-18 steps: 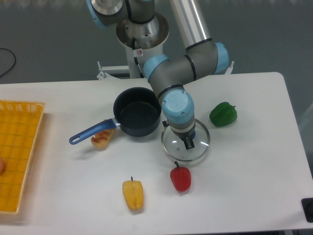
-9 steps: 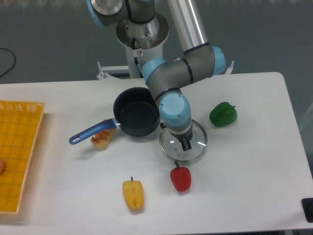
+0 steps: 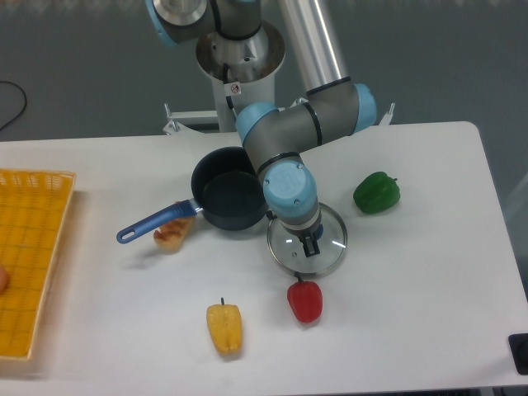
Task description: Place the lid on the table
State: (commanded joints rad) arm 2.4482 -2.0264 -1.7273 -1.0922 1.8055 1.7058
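Observation:
The lid (image 3: 332,237), a clear glass disc with a thin metal rim, is level just right of the dark blue saucepan and low over the white table (image 3: 412,289). My gripper (image 3: 310,247) points straight down over the lid's centre, shut on the knob, which the fingers partly hide. Whether the lid touches the tabletop cannot be told.
The dark blue saucepan (image 3: 231,198) with its blue handle stands just left of the lid. A red pepper (image 3: 304,300) lies right below the lid, a yellow pepper (image 3: 224,327) further left, a green pepper (image 3: 377,192) to the right. A browned food piece (image 3: 172,234) lies under the handle. A yellow mesh tray (image 3: 29,256) fills the left edge.
The gripper and the lid have drifted slightly left together, toward the saucepan. Nothing else has moved.

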